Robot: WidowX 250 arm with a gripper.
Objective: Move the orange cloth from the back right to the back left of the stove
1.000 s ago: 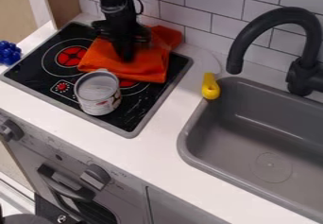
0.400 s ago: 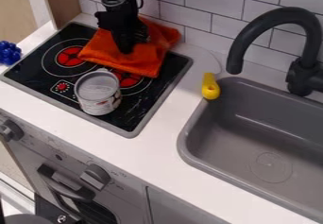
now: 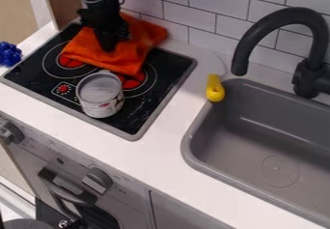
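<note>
Orange cloth on stove, under the black hand

Cloth point(image 3: 134, 52) lies folded and rumpled across the glossy stovetop point(image 3: 145, 111), partly covering red burner markings. Hand point(image 3: 108, 47) points down at it, hiding part; can't tell whether clamped or apart. Just in front, a ribbed metal can point(image 3: 100, 96); label print too small to read. Beyond, on the white tabletop point(image 3: 171, 121): knobbly blue object point(image 3: 9, 55), cut off at the edge; smooth yellow object point(image 3: 215, 89) beside grey sink point(image 3: 226, 173).

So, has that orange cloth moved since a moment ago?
Yes. The orange cloth has shifted across the stovetop, away from the sink, and now partly covers the red burner farther from it.
</note>
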